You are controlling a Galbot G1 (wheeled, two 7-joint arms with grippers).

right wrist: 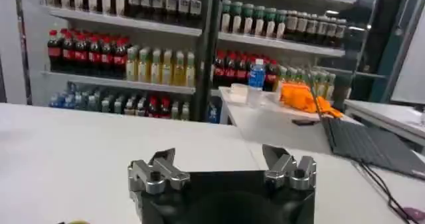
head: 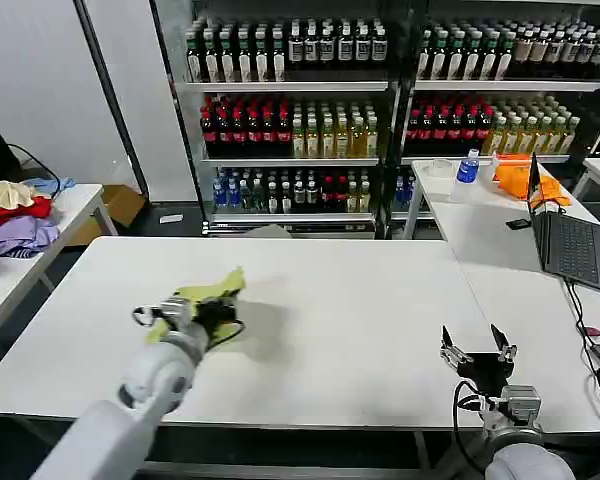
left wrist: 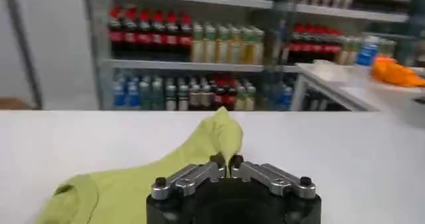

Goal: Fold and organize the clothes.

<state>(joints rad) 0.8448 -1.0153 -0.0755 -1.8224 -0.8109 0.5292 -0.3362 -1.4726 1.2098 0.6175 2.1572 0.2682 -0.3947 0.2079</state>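
The clothes are one lime yellow-green T-shirt [head: 208,296], held up by my left gripper over the left half of the white table [head: 350,300]. My left gripper [head: 223,312] is shut on a fold of the T-shirt [left wrist: 192,153]; the cloth rises between its fingertips in the left wrist view, where the left gripper [left wrist: 226,160] sits at the shirt's near edge. My right gripper [head: 477,345] hovers open over the table's front right, far from the shirt, with nothing between its fingers. The right gripper [right wrist: 219,157] faces bare table top.
A side table at the left holds a red, purple and cream garment pile [head: 15,215]. At the right, a laptop [head: 570,240], cables, an orange cloth [head: 525,185] and a blue bottle [head: 467,166] stand on adjoining tables. Drink shelves [head: 380,110] line the back.
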